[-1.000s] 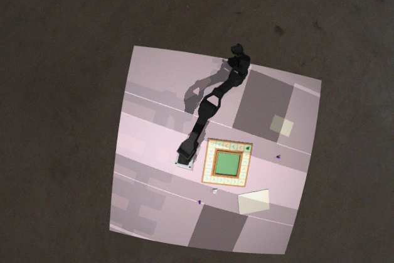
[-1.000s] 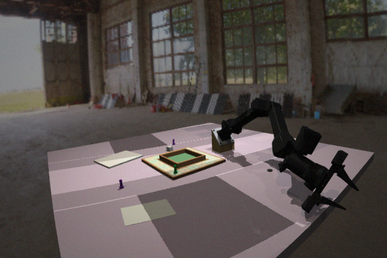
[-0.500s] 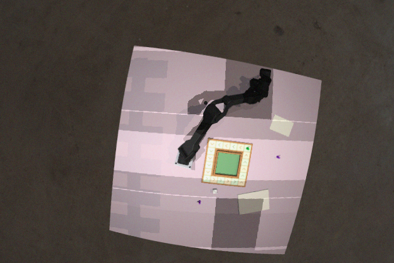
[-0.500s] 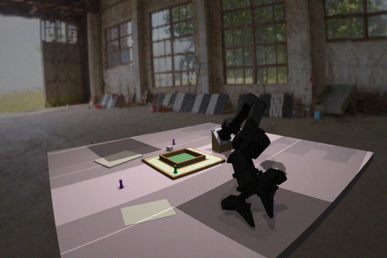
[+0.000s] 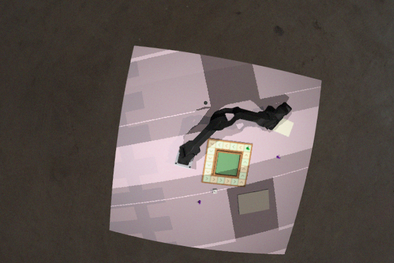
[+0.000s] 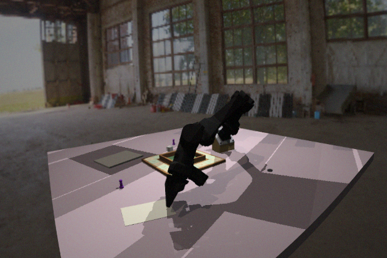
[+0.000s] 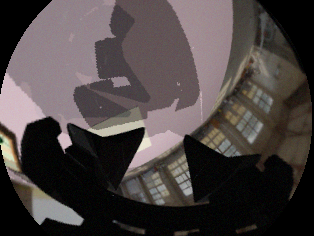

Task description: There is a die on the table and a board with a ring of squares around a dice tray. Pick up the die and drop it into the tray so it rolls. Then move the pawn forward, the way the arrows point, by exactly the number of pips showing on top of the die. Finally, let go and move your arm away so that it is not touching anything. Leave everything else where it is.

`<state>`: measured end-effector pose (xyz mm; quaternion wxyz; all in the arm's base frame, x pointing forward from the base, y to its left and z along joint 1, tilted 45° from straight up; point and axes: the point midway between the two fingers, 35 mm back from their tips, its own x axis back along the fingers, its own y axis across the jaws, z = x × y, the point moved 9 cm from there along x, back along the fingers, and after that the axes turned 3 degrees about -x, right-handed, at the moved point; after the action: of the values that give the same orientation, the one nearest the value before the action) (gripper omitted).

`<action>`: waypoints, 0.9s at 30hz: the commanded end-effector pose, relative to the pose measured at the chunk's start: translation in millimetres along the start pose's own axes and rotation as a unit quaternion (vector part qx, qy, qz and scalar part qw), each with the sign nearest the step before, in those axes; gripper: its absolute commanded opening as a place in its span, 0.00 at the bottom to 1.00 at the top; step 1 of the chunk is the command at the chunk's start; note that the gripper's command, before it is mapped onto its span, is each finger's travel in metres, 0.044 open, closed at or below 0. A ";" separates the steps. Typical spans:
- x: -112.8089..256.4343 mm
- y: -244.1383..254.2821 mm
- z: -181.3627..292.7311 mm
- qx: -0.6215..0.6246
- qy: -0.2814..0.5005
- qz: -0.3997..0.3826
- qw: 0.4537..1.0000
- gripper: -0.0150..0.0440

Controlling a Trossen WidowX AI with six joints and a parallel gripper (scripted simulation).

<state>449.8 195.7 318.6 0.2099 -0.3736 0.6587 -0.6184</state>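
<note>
The white die [image 5: 214,191] [image 6: 169,148] lies on the table just outside the board [image 5: 217,181] [image 6: 216,160]; its top pips are too small to read. The green pawn [image 5: 247,147] stands on the board's top-right corner square in the top view; the arm hides it in the exterior view. The wooden-rimmed dice tray with its green floor [image 5: 227,164] is empty. My gripper [image 6: 169,203] [image 7: 164,134] is open with nothing between its fingers. It hangs above the table, away from the board and die, near a pale yellow sheet.
The pale yellow sheet [image 5: 285,128] [image 6: 143,213] lies beyond the board's pawn corner. A larger flat panel [image 5: 253,201] [image 6: 118,158] lies on the die side. Purple pieces [image 5: 278,156] [image 5: 199,202] [image 6: 121,183] [image 6: 173,141] stand apart. A dark disc [image 5: 205,102] [image 6: 269,170] lies behind the arm.
</note>
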 end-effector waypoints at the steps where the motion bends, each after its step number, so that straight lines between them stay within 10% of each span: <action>1: 9.7 34.1 44.9 -0.061 0.045 -0.052 0.996 0.72; 14: 92.0 164.2 171.8 -0.293 0.187 -0.206 0.915 0.72; 27: 230.8 304.1 220.3 -0.573 0.284 -0.298 0.709 0.72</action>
<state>420.5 -112.2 55.1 -0.3887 -0.4126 0.7691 -0.2951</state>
